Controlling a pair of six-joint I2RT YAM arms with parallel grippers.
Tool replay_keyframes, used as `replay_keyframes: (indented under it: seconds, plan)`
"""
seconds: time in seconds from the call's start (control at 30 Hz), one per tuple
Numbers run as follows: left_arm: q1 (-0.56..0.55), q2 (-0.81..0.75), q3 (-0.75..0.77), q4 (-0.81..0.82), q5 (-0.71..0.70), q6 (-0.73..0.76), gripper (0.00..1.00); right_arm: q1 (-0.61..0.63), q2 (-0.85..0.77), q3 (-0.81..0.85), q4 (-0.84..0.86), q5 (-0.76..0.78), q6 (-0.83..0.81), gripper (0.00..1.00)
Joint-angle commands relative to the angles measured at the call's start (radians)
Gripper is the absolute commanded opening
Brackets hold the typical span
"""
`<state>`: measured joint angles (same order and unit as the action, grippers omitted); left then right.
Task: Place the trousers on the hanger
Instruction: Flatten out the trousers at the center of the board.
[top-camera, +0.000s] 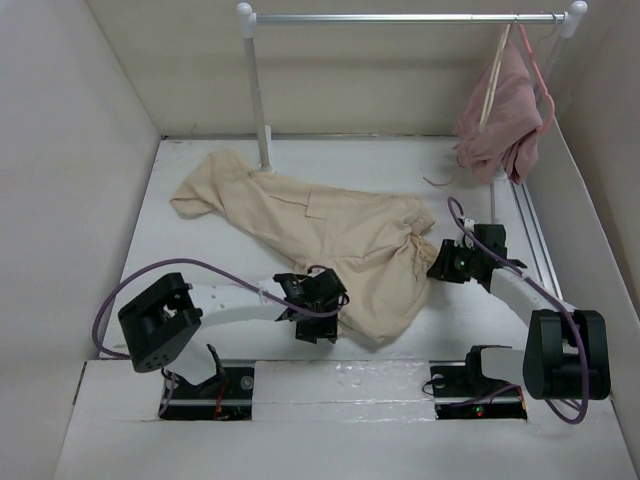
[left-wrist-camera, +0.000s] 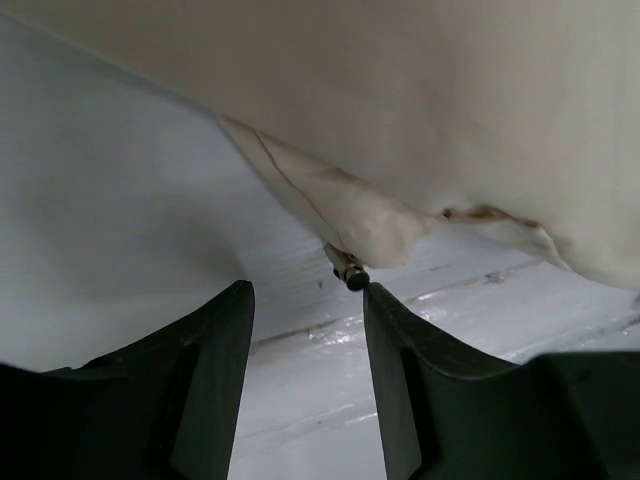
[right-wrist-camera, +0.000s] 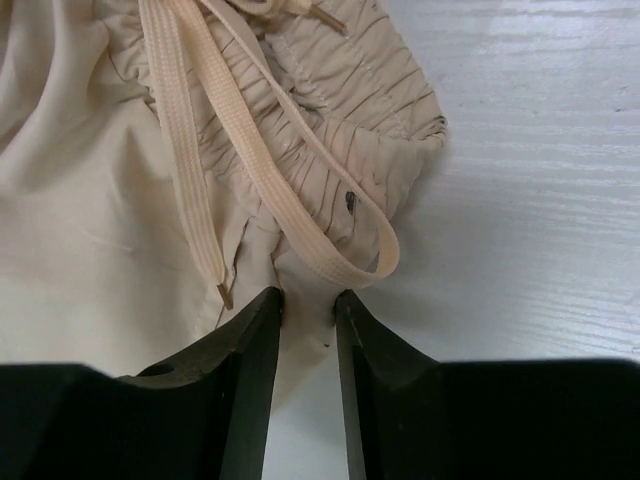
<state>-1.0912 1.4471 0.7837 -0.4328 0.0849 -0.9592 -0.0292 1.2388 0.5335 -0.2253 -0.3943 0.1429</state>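
Observation:
The beige trousers (top-camera: 330, 225) lie spread flat on the white table, legs toward the back left and the gathered waistband at the right. My right gripper (top-camera: 440, 262) is at the waistband. In the right wrist view it (right-wrist-camera: 307, 295) is closing on a fold of the trousers (right-wrist-camera: 90, 230) just below the flat drawstring (right-wrist-camera: 250, 150). My left gripper (top-camera: 322, 300) is at the cloth's near edge. In the left wrist view it (left-wrist-camera: 307, 290) stands open and holds nothing. The trousers' hem (left-wrist-camera: 450, 100) and a cord tip (left-wrist-camera: 352, 274) lie just ahead of it. The cream hanger (top-camera: 492, 85) hangs on the rail.
A metal rail (top-camera: 400, 18) on a white post (top-camera: 258, 90) crosses the back. A dusty-pink garment (top-camera: 500, 120) on a thin pink hanger (top-camera: 540, 70) hangs at its right end. White walls close in the table on the left, right and back.

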Motion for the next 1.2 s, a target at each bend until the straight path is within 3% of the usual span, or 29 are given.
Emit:
replay_keyframes:
  seconds: [0.0,0.2,0.4,0.5,0.6,0.7,0.83,0.87,0.9,0.93,1.03,1.17]
  plan:
    - [-0.001,0.047,0.018,0.023,-0.033,0.028,0.43,-0.023,-0.006,0.009,0.103,-0.018,0.027,0.34]
    - [-0.001,0.098,0.051,0.035,-0.05,0.034,0.42,-0.032,-0.002,0.052,0.087,-0.029,0.009,0.32]
    - [-0.01,0.006,0.031,0.049,-0.066,0.013,0.44,-0.041,-0.001,0.051,0.079,-0.048,-0.011,0.38]
    - [-0.01,-0.043,0.0,0.084,-0.074,0.004,0.5,-0.041,0.001,0.037,0.092,-0.06,-0.009,0.39]
    - [-0.01,0.01,0.021,0.089,-0.074,0.017,0.51,-0.041,0.002,0.028,0.098,-0.074,-0.009,0.4]
    - [-0.01,0.079,0.038,0.111,-0.073,0.036,0.44,-0.041,-0.004,0.022,0.099,-0.072,-0.009,0.4]
    - [-0.019,0.095,0.028,0.101,-0.071,0.027,0.24,-0.041,-0.009,0.023,0.099,-0.071,-0.009,0.4]
    - [-0.019,0.085,0.023,0.095,-0.074,0.019,0.18,-0.041,-0.006,0.023,0.103,-0.071,-0.009,0.36]
    - [-0.019,0.05,0.013,0.065,-0.13,0.005,0.0,-0.05,-0.001,0.031,0.107,-0.066,-0.009,0.17]
    - [-0.019,0.05,0.012,0.065,-0.131,0.005,0.0,-0.051,-0.001,0.031,0.107,-0.066,-0.009,0.17]
    - [-0.019,-0.023,0.069,-0.076,-0.233,0.007,0.0,-0.072,-0.007,0.046,0.106,-0.051,-0.012,0.01]
    - [-0.019,-0.168,0.236,-0.376,-0.417,0.007,0.0,-0.126,-0.042,0.079,0.098,-0.031,0.021,0.0]
